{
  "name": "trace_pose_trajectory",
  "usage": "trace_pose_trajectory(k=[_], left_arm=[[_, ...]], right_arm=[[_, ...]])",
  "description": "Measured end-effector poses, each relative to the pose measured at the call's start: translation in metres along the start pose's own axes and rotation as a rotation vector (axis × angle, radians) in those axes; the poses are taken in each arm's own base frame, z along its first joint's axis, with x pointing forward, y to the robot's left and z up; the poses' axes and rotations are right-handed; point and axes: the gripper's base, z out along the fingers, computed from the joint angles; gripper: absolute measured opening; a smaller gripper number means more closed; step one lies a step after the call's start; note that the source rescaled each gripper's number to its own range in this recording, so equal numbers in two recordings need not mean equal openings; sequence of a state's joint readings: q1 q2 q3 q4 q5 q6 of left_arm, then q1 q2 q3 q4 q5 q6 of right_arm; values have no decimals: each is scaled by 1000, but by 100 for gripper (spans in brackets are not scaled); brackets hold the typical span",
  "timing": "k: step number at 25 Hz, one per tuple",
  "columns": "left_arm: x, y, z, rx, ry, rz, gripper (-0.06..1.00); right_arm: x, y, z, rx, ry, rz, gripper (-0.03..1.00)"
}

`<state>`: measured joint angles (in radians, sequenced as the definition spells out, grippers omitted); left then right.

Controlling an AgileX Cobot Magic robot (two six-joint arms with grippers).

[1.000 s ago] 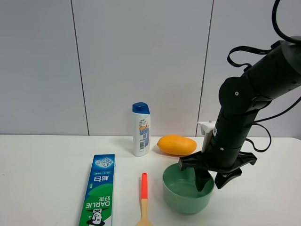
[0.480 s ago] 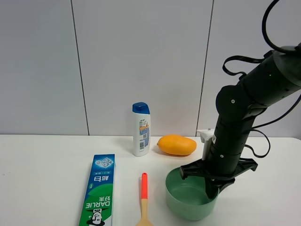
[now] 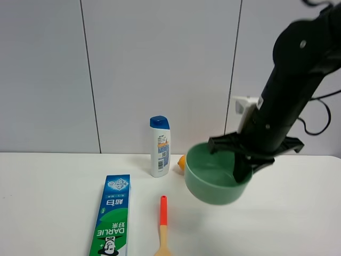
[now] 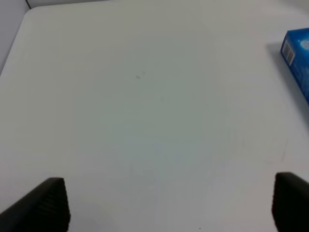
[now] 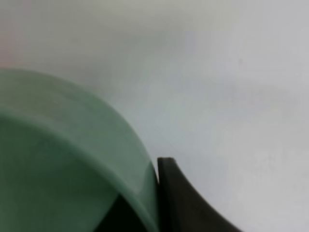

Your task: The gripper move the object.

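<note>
The pale green bowl (image 3: 213,173) hangs in the air above the table, tilted, in front of the mango. My right gripper (image 3: 242,172) is shut on the bowl's right rim, one finger inside and one outside. In the right wrist view the bowl wall (image 5: 67,159) fills the lower left, with a black finger (image 5: 181,198) pressed against its outside. My left gripper (image 4: 169,208) is open over bare white table; only its two black fingertips (image 4: 46,205) show. The left arm is out of the exterior view.
A white shampoo bottle with a blue cap (image 3: 160,146) stands at the back. The mango (image 3: 182,161) is mostly hidden behind the bowl. A green and blue toothpaste box (image 3: 112,213) (image 4: 297,58) and an orange-handled wooden spoon (image 3: 163,224) lie at the front.
My right gripper closed on the bowl's rim and lifted it off the table, up and slightly back. The bowl now covers most of the mango.
</note>
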<state>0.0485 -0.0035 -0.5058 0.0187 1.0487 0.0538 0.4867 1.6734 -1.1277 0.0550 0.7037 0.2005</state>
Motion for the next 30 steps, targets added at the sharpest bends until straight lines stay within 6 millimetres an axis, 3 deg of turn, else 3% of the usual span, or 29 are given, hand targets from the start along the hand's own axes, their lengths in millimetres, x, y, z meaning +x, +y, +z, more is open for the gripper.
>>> trace_pose_trajectory(k=[3, 9, 13, 16, 20, 26, 30], left_arm=[[0, 0, 0, 0, 0, 0, 100], [0, 0, 0, 0, 0, 1, 100], [0, 0, 0, 0, 0, 1, 100], [0, 0, 0, 0, 0, 1, 100], [0, 0, 0, 0, 0, 1, 100], [0, 0, 0, 0, 0, 1, 100], [0, 0, 0, 0, 0, 1, 100]], right_arm=[[-15, 30, -43, -95, -102, -114, 0], [-50, 114, -116, -277, -361, -376, 0], [-75, 156, -126, -305, -463, -482, 0], [-95, 180, -109, -262, -488, -554, 0], [-116, 200, -67, -172, -459, -625, 0], [-135, 208, 3, -17, -430, -638, 0], [-138, 207, 38, 65, -428, -672, 0]])
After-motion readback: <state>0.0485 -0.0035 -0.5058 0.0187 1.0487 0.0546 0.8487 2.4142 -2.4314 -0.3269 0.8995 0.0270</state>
